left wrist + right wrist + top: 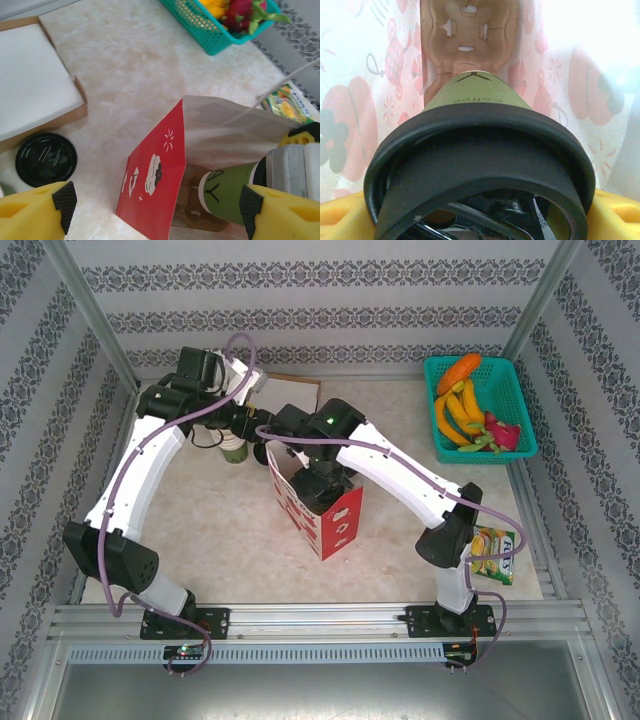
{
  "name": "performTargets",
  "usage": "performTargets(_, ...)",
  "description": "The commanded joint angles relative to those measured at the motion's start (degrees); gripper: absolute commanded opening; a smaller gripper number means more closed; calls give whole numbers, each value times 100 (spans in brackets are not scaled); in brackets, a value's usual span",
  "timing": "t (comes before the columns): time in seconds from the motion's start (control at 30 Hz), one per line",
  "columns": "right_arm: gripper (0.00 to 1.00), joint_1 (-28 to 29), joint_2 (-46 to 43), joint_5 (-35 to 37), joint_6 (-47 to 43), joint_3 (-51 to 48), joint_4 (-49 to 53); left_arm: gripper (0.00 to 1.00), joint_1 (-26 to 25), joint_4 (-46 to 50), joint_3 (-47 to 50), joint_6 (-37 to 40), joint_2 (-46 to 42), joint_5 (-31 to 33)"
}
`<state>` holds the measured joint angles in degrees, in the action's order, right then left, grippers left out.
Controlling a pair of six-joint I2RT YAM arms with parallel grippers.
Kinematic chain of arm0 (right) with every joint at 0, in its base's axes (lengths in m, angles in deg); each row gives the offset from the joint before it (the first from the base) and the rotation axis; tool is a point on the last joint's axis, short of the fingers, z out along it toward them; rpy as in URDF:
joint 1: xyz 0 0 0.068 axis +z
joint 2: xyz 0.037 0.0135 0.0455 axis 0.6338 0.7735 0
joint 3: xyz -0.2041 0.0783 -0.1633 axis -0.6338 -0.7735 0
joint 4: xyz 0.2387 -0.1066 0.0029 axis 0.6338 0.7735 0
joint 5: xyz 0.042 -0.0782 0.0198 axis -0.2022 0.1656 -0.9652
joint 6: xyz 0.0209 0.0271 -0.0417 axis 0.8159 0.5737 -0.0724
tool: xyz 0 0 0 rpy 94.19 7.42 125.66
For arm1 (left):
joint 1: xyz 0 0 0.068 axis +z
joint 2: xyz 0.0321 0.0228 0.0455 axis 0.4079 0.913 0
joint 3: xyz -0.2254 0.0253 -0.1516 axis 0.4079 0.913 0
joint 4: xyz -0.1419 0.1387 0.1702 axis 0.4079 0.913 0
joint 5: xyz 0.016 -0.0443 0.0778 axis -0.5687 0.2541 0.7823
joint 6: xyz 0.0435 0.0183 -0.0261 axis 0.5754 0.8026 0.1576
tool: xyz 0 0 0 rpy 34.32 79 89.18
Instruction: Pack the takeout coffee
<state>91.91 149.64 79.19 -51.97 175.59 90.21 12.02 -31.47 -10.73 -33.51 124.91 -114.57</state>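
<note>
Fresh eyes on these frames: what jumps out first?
The red bag standing open mid-table, with the right claw gripping a green, black-lidded cup inside it. A cardboard carrier lies at the bag's bottom. Next comes the teal basket of bright fruit in the far right corner.

Small olive-green paper coffee cup (225, 192) with round black plastic lid (480, 150): inside the red-and-white paper bag (155, 165), tilted base-down, lid end between my right fingers (340, 217).
</note>
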Motion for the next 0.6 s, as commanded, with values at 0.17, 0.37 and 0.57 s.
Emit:
performTargets(0.17, 54, -189, -447, -314, -122, -476, 406, 86, 541, 655, -433, 848, 515, -1528)
performTargets(0.37, 54, -194, -395, -299, -229, -442, 404, 82, -27, 1093, -999, 1022, 966, -862)
performTargets(0.57, 54, -186, -439, -290, -214, -465, 406, 81, -351, 1567, -1640, 1298, 1544, -64)
